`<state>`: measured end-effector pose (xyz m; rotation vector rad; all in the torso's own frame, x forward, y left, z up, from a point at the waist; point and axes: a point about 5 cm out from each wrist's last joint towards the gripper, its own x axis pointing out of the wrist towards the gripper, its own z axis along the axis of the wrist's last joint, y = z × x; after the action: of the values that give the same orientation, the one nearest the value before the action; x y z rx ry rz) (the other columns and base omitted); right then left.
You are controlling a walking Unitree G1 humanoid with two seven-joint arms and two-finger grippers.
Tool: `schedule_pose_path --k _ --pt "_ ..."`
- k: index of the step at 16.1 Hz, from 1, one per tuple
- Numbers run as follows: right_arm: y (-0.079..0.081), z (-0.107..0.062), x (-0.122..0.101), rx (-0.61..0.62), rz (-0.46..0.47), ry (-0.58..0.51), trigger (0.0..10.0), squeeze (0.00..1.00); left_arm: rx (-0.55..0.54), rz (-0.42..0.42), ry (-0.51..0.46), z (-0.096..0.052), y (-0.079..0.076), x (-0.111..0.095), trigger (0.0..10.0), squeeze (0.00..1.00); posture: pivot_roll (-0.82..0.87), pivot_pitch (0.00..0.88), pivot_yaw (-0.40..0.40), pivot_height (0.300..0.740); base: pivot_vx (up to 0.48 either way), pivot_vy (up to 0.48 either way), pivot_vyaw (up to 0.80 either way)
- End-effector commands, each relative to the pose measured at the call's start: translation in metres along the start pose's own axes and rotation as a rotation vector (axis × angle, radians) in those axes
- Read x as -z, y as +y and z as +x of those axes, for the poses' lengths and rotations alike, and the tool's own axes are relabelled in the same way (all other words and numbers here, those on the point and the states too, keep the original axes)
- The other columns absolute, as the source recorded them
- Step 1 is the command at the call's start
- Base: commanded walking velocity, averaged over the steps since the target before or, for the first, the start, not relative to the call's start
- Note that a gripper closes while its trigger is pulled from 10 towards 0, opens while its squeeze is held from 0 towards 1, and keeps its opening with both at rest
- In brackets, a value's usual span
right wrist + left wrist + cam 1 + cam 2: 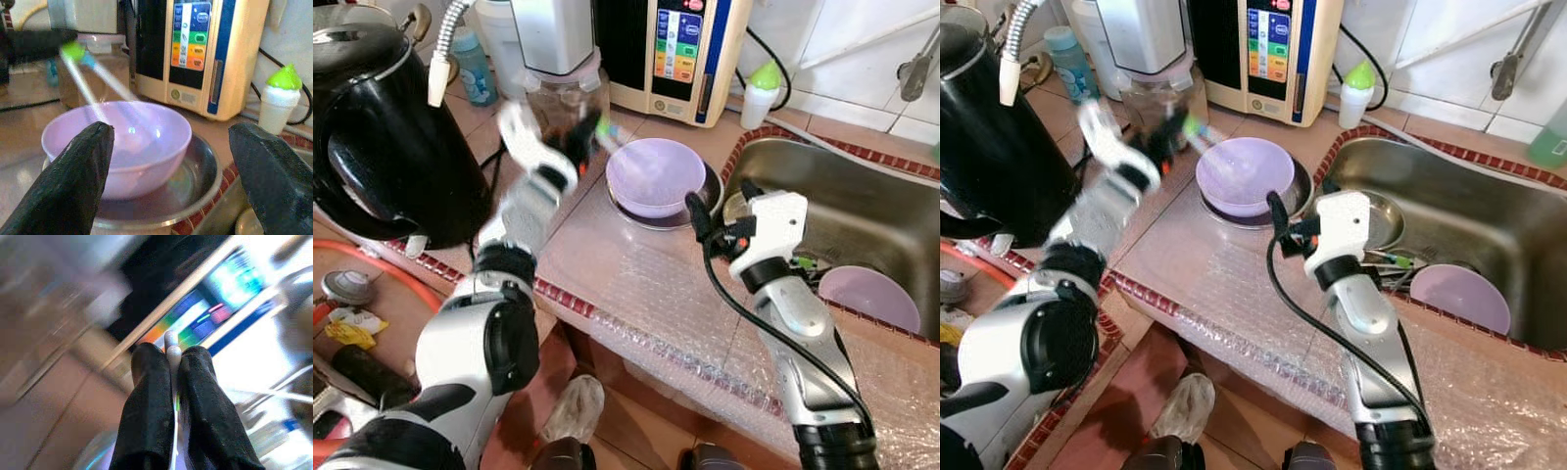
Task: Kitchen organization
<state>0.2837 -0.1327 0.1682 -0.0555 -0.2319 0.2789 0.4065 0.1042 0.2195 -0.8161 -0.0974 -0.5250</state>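
standing over the desk [636, 284], the robot is working around the purple bowl [655, 174], which is sitting inside a shallow steel dish [709, 196] just beside the sink [862, 211]. the left pincer [576, 135] is hovering just beside the bowl's rim on the side away from the sink, its two black fingers [151, 401] pressed together and gripping thin white utensils [170, 348] with green and blue collars. in the right wrist view those sticks [85, 83] are slanting down into the bowl, their lower ends blurred. the whole left forearm is looking smeared in the head views.

the right pincer [171, 161] is hanging on the sink side of the bowl, pointing straight at it, its fingers spread wide apart with nothing between them, clear of the bowl and the dish.

behind the bowl, a cream machine with a coloured button panel [677, 44] is standing against the wall, with a glass jar under a white appliance [566, 93] next to it. a small white bottle with a green cap [760, 93] is standing between the machine and the sink. a big black kettle [382, 137] is looming far from the bowl, beyond the left arm. inside the sink, a second purple bowl [869, 294] is lying near some cutlery [806, 262]. bubble wrap [646, 313] is covering the desk in front of the bowl.
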Motion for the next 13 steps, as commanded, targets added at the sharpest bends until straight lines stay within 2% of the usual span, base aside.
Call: schedule_pose_path --k 1,3,5,6,7,8,9,10,13 --pt "-0.001 0.003 -0.002 0.011 -0.001 -0.014 10.0 0.0 0.094 0.041 -0.016 0.01 -0.021 -0.012 0.0 0.0 -0.11 0.022 0.088 0.74 0.0 0.0 0.0" --pt "0.0 0.008 -0.005 -0.009 -0.03 -0.029 10.0 0.0 0.209 0.112 0.001 0.014 -0.045 -0.012 0.0 0.0 -0.1 0.017 0.083 0.74 0.0 0.0 0.0" --pt "0.001 0.01 -0.008 -0.023 -0.046 -0.043 10.0 0.0 0.248 0.161 0.013 0.013 -0.053 -0.009 0.0 0.0 -0.1 0.014 0.082 0.74 0.0 0.0 0.0" --pt "0.004 0.014 -0.012 -0.045 -0.056 -0.064 10.0 0.0 0.289 0.261 0.053 0.01 -0.061 0.0 0.0 0.0 -0.09 0.011 0.08 0.74 0.0 0.0 0.0" --pt "0.006 0.016 -0.013 -0.065 -0.064 -0.075 10.0 0.0 0.314 0.325 0.081 0.007 -0.064 0.008 0.0 0.0 -0.09 0.009 0.081 0.74 0.0 0.0 0.0" --pt "0.007 0.018 -0.014 -0.078 -0.063 -0.08 10.0 0.0 0.334 0.376 0.106 0.005 -0.067 0.015 0.0 0.0 -0.09 0.008 0.081 0.74 0.0 0.0 0.0" --pt "0.008 0.019 -0.014 -0.086 -0.064 -0.081 9.6 0.0 0.344 0.384 0.124 0.003 -0.069 0.02 0.0 0.0 -0.09 0.007 0.082 0.74 0.0 0.0 0.0" --pt "0.009 0.021 -0.014 -0.098 -0.069 -0.084 0.0 0.0 0.357 0.394 0.139 0.001 -0.072 0.024 0.0 0.0 -0.09 0.005 0.085 0.74 0.0 0.0 0.0" --pt "0.01 0.027 -0.012 -0.12 -0.098 -0.071 0.0 0.0 0.388 0.424 0.161 -0.002 -0.08 0.033 0.0 0.0 -0.09 0.006 0.09 0.74 0.0 0.0 0.0"
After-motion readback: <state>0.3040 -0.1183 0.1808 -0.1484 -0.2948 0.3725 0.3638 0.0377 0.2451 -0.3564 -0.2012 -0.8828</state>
